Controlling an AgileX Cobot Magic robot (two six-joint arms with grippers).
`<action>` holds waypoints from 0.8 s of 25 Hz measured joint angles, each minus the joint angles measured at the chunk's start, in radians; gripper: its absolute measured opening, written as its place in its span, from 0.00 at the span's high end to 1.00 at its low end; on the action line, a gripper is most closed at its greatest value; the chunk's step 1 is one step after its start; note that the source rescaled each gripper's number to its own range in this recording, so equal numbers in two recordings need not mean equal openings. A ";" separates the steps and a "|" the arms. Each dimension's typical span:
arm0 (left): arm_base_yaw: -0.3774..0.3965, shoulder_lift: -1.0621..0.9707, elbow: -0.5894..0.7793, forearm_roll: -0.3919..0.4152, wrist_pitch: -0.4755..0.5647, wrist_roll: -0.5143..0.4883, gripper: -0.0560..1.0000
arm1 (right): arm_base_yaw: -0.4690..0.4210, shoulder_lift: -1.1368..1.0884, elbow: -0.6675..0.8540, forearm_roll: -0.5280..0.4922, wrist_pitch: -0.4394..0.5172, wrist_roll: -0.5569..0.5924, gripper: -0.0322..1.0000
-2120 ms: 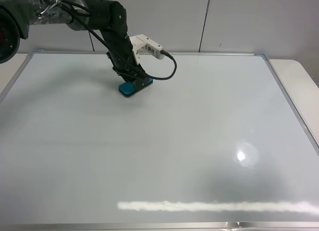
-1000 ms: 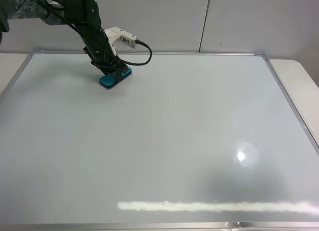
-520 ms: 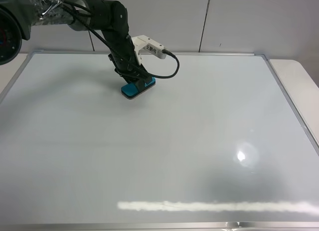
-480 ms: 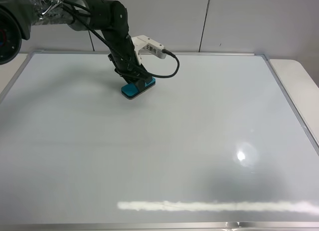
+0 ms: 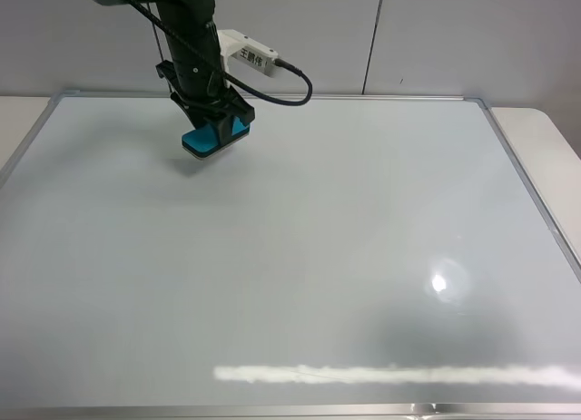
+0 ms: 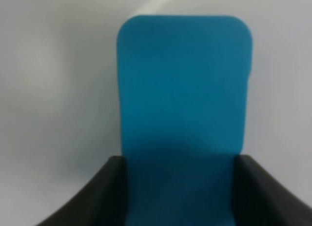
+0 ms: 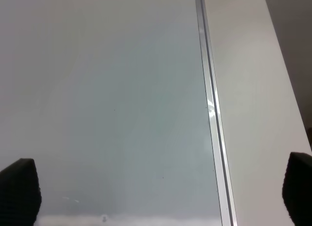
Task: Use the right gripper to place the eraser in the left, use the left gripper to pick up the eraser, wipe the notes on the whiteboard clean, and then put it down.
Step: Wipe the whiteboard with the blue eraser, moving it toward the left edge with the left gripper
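Over the whiteboard (image 5: 300,257), left claw (image 5: 214,128) clamped on eraser (image 5: 214,137)

Count at this moment:

- Erasers: one (image 5: 212,138), teal, between the fingers of the left tool (image 5: 214,130).
- Whiteboards: one (image 5: 300,257), lying under that tool; its silver frame also passes between the fingertips of the right tool (image 7: 161,187) in the right wrist view.
- Tools: two. The left shows in the high view and the left wrist view; the right only in its own wrist view, as two dark fingertips set wide apart.
- White boxes on the left arm: one (image 5: 247,52), just above the left tool.
- Marker scribbles: none countable on the visible board.
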 joint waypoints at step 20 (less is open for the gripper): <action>0.148 -0.491 0.808 0.097 -0.338 -0.313 0.94 | 0.000 0.000 0.000 0.000 0.000 0.000 0.00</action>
